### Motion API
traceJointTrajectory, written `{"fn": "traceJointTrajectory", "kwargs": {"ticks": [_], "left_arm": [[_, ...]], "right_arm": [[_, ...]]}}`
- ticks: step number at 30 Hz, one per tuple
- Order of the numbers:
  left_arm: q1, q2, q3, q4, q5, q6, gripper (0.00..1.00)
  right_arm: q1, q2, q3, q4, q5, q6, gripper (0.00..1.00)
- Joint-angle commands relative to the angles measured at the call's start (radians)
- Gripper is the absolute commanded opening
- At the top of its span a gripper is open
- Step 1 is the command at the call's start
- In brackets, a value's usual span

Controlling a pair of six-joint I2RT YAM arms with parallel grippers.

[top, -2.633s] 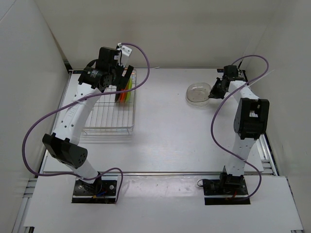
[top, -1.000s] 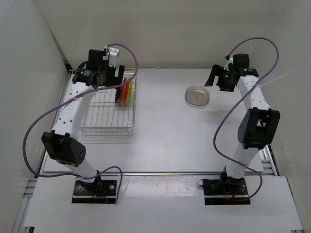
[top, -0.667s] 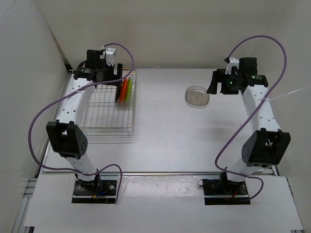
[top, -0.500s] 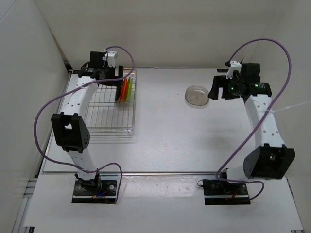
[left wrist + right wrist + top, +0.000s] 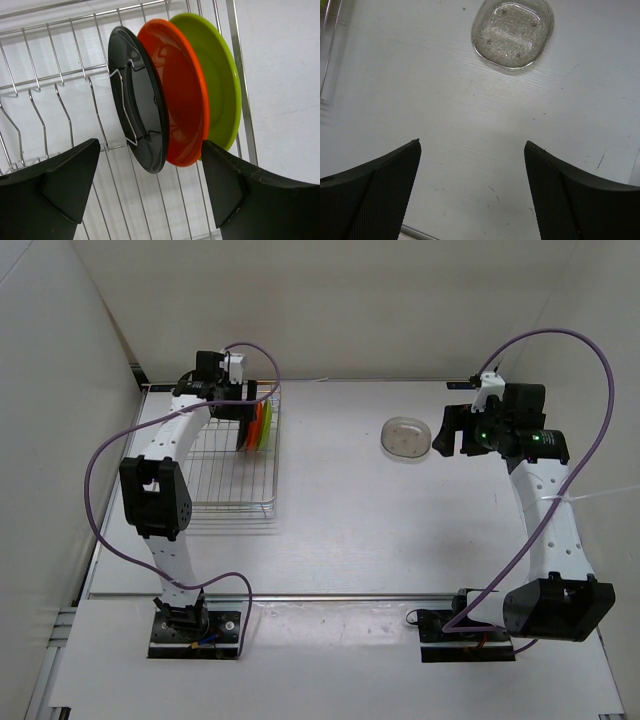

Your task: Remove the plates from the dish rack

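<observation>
Black plate (image 5: 137,107), orange plate (image 5: 180,100) ahead of spread left jaws; right jaws spread.

We see the dish rack (image 5: 50,79) as thin bright metal wire, silvery and shiny; the black plate (image 5: 145,120) and orange-red plate (image 5: 182,105) look like smooth glossy plastic with sharp highlights, the lime green plate (image 5: 222,85) a little duller. The clear plate (image 5: 513,32) looks translucent and pebbled to us, the white bench (image 5: 470,115) matt with faint grain and small scuffs. The fingers (image 5: 60,185) of the left gripper (image 5: 150,150) are smooth matt black, those of the right gripper (image 5: 470,150) finely stippled.
</observation>
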Motion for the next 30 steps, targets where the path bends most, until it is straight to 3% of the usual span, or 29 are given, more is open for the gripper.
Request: {"fn": "traceJointTrajectory", "kwargs": {"ticks": [1,13,20,30], "left_arm": [[0.002,-0.027,0.037,0.031,-0.009,-0.007,0.93],[0.011,-0.030,0.057,0.031,-0.021,0.003,0.92],[0.011,0.000,0.077,0.022,-0.021,-0.008,0.75],[0.011,0.029,0.077,0.021,-0.040,-0.008,0.77]], "right_arm": [[0.001,-0.017,-0.004,0.036,-0.001,-0.008,0.87],[0.001,-0.027,-0.004,0.036,0.008,0.011,0.85],[0.001,-0.036,0.005,0.036,0.008,0.011,0.85],[0.001,-0.045,0.005,0.036,-0.001,0.020,0.85]]}}
